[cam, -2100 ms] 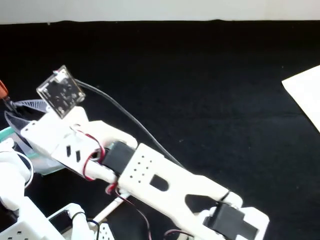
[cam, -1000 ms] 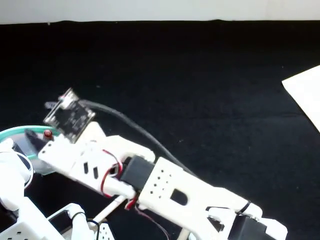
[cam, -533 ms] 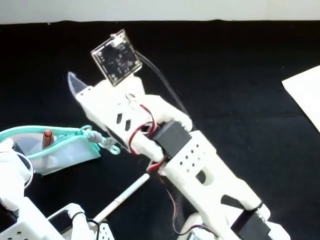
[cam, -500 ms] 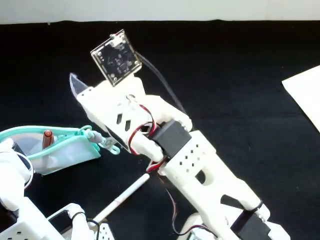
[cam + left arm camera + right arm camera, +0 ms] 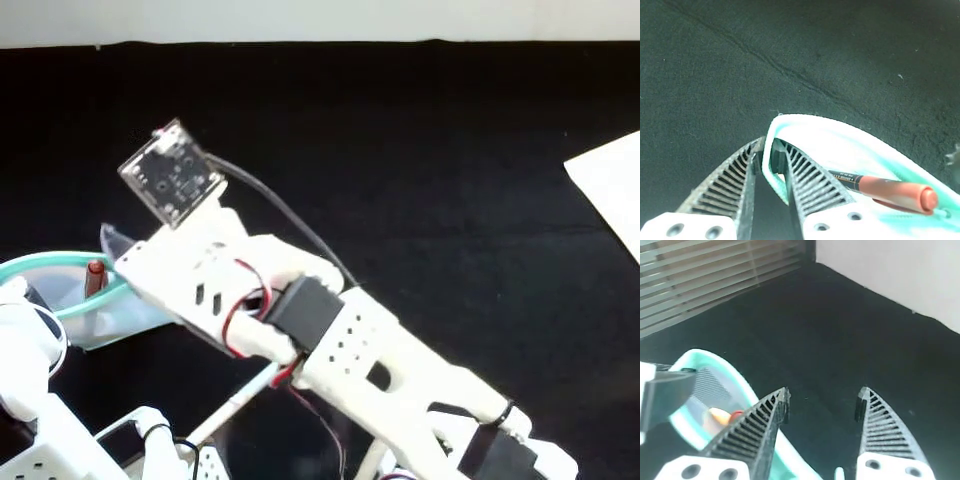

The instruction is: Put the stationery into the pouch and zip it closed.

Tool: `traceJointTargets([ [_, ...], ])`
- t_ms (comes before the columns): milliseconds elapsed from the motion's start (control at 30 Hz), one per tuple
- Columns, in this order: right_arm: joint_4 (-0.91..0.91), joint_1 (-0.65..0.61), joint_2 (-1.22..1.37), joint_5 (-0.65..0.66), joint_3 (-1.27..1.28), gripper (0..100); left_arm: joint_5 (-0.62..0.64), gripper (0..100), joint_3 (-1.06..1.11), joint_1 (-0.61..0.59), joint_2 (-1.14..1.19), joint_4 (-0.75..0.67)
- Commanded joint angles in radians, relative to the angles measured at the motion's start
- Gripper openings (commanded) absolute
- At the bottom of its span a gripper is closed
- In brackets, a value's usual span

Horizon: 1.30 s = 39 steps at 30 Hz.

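The left jaws are pinched shut on the rim of the mint pouch point(image 5: 830, 132), one on each side of the edge, and this grip appears meant to lift the mouth and hold it wide so things can be dropped in. A red-capped pen point(image 5: 890, 190) already lies inside, its cap end just within the opening. The right jaws are spread wide with nothing between them, hanging just beside the open mouth of the pouch, which suggests they have nothing left to deliver there. The right arm point(image 5: 350, 350) stretches across the black desk point(image 5: 450, 150), and a white pen point(image 5: 245, 395) lies on the desk partly under it, outside the pouch and probably next to be collected. A white sheet point(image 5: 612, 190) sits well apart at the desk's edge.
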Motion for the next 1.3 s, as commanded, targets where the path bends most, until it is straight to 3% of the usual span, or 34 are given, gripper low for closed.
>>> traceJointTargets([
  [0, 0.002, -0.012, -0.038, -0.017, -0.002, 22.0, 0.015, 1, 0.105, 0.021, 0.013, 0.018],
  [200, 0.021, -0.027, -0.038, -0.021, -0.010, 22.0, 0.015, 1, 0.105, 0.021, 0.013, 0.018],
  [633, -0.019, -0.259, -0.027, -0.021, -0.008, 22.0, 0.015, 1, 0.225, 0.016, 0.012, -0.029],
  [933, -0.019, -0.110, -0.039, -0.018, -0.013, 22.0, 0.017, 1, 0.226, 0.019, 0.012, -0.038],
  [1267, 0.045, -0.062, -0.039, -0.015, -0.004, 22.0, 0.017, 1, 0.225, 0.019, 0.012, -0.038],
])
